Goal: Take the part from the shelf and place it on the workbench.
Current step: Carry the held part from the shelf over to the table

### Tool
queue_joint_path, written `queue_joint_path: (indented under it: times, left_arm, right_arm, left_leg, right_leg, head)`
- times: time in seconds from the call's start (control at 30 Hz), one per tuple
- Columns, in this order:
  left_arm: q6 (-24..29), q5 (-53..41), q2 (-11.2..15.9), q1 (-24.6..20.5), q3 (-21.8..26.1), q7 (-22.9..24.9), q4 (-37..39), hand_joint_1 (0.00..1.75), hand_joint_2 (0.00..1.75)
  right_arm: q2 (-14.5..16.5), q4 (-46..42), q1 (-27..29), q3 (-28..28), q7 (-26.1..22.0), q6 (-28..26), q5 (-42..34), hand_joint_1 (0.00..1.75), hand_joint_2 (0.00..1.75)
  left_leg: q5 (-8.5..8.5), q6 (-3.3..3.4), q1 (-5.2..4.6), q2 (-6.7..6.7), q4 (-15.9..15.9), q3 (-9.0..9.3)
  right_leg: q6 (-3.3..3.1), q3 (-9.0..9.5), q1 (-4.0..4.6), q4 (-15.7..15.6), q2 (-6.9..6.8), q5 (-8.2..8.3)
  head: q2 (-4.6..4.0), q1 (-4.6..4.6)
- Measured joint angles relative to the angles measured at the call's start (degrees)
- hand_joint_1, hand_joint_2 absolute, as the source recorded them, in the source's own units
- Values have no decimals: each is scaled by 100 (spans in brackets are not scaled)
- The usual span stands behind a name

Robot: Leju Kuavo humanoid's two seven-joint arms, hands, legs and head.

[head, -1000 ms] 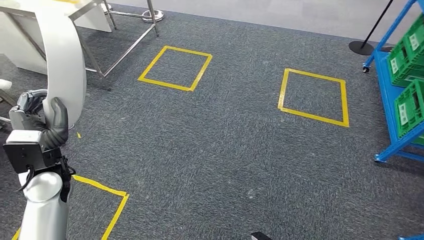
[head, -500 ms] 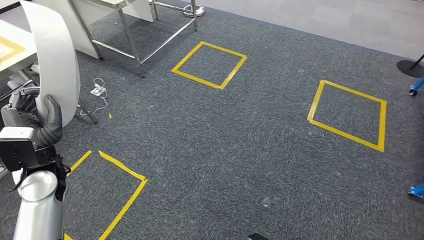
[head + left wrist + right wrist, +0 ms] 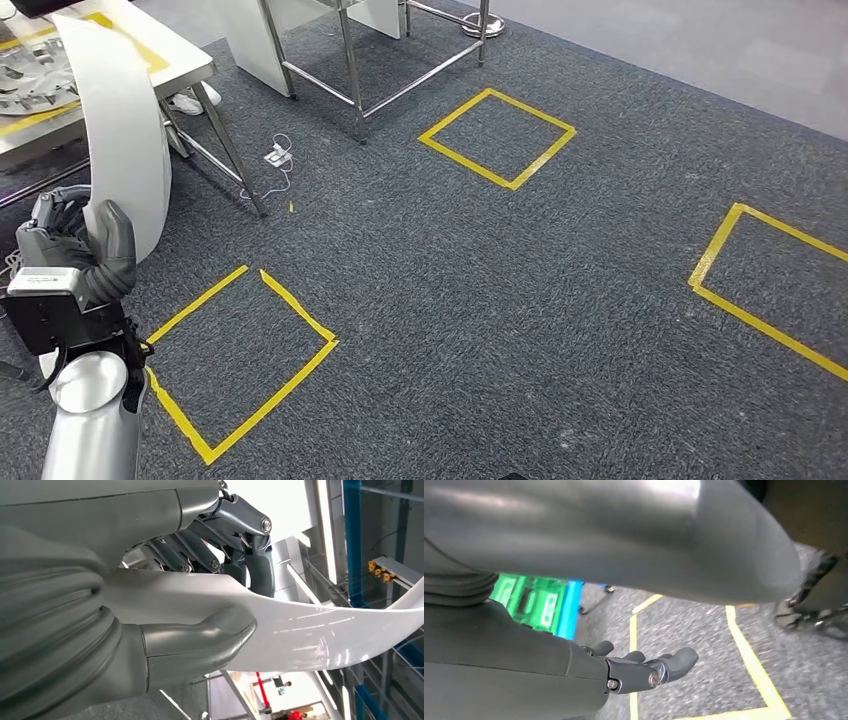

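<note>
Gripped the white curved part (image 3: 125,140) in the left hand (image 3: 85,250), thumb (image 3: 200,647) pressed on one face and dark fingers (image 3: 245,555) on the other, part rising above the hand beside the workbench (image 3: 185,65). Hung the right hand (image 3: 634,672) slack, fingers loosely apart, holding nothing, over yellow floor tape (image 3: 749,665).

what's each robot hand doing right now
Left robot hand: holding the curved white part.
Right robot hand: holding nothing, fingers loosely extended, looks open.
</note>
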Motion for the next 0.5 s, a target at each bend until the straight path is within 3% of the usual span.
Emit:
queue_joint_path:
  times: [0.07,0.13,0.2,0.23,0.27,0.3,0.37,0.4,0.43,0.5]
  left_arm:
    - [5,-3,12,10,-3,-1,-14,175,175]
    - [11,-10,11,15,-8,-1,-25,175,175]
    - [15,-19,10,55,-10,-1,-27,175,175]
    - [15,-20,10,82,-10,-2,-27,175,175]
    - [16,-20,10,102,-10,-7,-27,175,175]
    - [16,-20,9,113,-10,-18,-27,175,175]
    - [15,-20,4,102,-12,-48,-23,175,175]
    - [15,-20,-3,90,-17,-60,-17,175,175]
    - [14,-20,-8,78,-21,-66,-8,175,175]
    - [15,-20,-15,62,-28,-69,15,175,175]
  right_arm:
    - [-1,-1,-4,13,19,-1,3,0,0]
    - [-3,0,11,18,30,-3,3,0,0]
    - [-9,1,28,20,44,-9,1,0,0]
    - [-12,1,30,20,50,-13,0,0,0]
    - [-14,0,27,20,53,-15,-1,0,0]
    - [-15,0,25,20,52,-16,-2,0,0]
    - [-21,-1,23,20,51,-25,-5,0,0]
    - [-27,0,23,20,49,-31,-10,0,0]
    - [-34,-1,23,20,49,-36,-15,0,0]
    - [-44,-1,18,20,57,-44,-21,0,0]
  left_leg:
    - [-149,-50,-13,269,219,-125]
    - [-522,-77,-24,629,880,-415]
    - [-761,-96,-16,737,1503,-682]
    - [-732,-96,-14,754,1555,-689]
    - [-606,-90,-13,780,1375,-579]
    - [-423,-75,-17,861,1003,-366]
    - [-194,-2,-59,1171,268,35]
    - [-156,43,-82,1273,70,140]
    - [-166,86,-101,1302,15,157]
    - [-127,159,-85,1133,-5,149]
  right_leg:
    - [-86,20,-8,-41,-138,38]
    - [-132,17,9,-51,-281,39]
    - [-148,14,23,-48,-443,28]
    - [-147,15,25,-47,-521,23]
    - [-142,21,26,-45,-597,15]
    - [-131,34,29,-42,-670,3]
    - [-88,65,57,-33,-804,-31]
    - [-59,78,72,-31,-863,-44]
    - [-31,89,86,-34,-925,-51]
    - [33,116,88,-46,-1033,-71]
  head:
    - [0,-23]
    - [0,-46]
    - [0,-47]
    - [0,-48]
    - [0,-48]
    - [0,-46]
    - [0,-42]
    - [0,-38]
    - [0,-33]
    - [0,-27]
